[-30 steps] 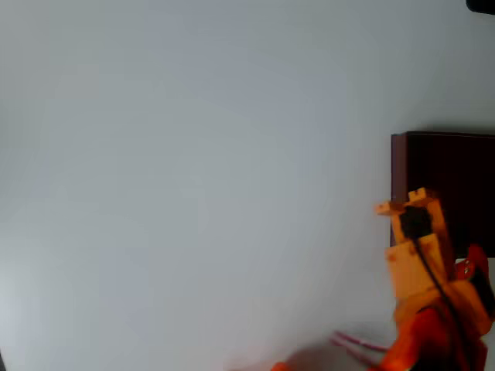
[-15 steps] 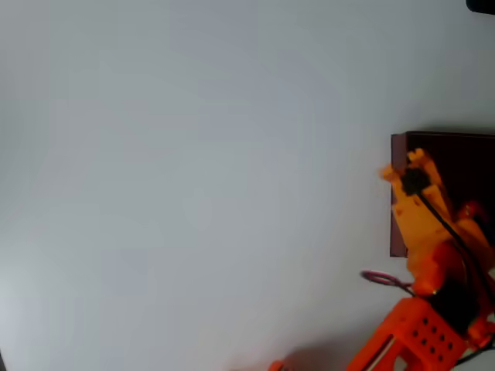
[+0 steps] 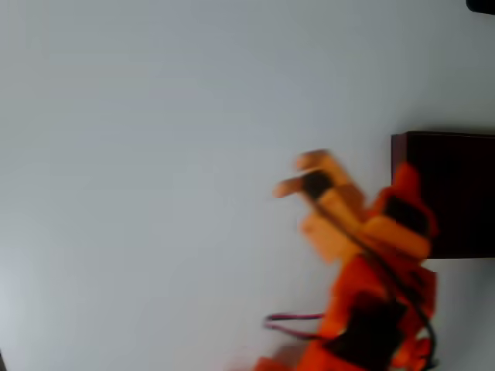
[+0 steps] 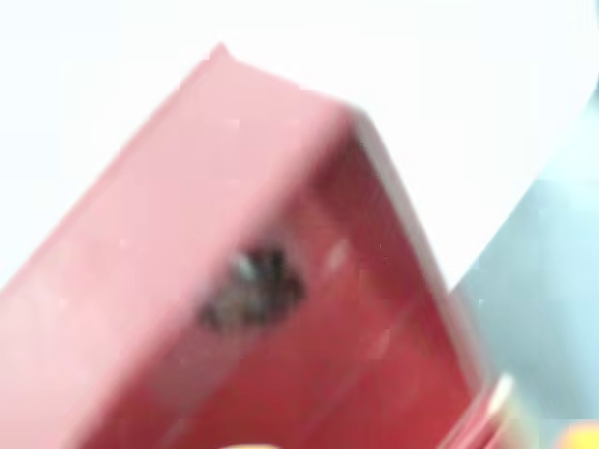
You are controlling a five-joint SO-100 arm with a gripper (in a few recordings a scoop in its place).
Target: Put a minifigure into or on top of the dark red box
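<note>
1. Overhead view: the orange arm (image 3: pixel 371 255) reaches up from the bottom edge over a pale surface (image 3: pixel 155 154), its outline smeared by motion blur. The fingers (image 3: pixel 298 174) are at the left wall of the dark red box (image 3: pixel 448 193), and the gap between them cannot be made out. The box sits at the right edge, its near-black interior open to the camera and its left wall partly covered by the arm.

2. Wrist view: the dark red box (image 4: pixel 281 281) tilts across the blurred picture, inner walls in view. A small dark grey-black shape, the minifigure (image 4: pixel 253 285), lies inside the box on its floor near one wall; detail cannot be told.
</note>
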